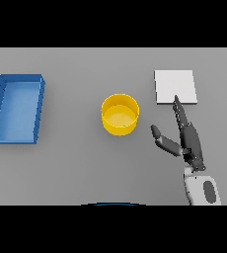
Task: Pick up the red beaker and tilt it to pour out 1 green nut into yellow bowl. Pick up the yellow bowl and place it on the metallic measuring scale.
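Hand (188, 141) of the right arm hovers open and empty, fingers straight, between yellow bowl (120, 114) and scale (175, 86); blue tray (2, 101) sits far left.

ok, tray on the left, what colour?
Blue, inside and out; the tray shows in the head view.

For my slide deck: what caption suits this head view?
Right robot hand, open, beside the yellow bowl, fingertips near the scale; blue tray at left.
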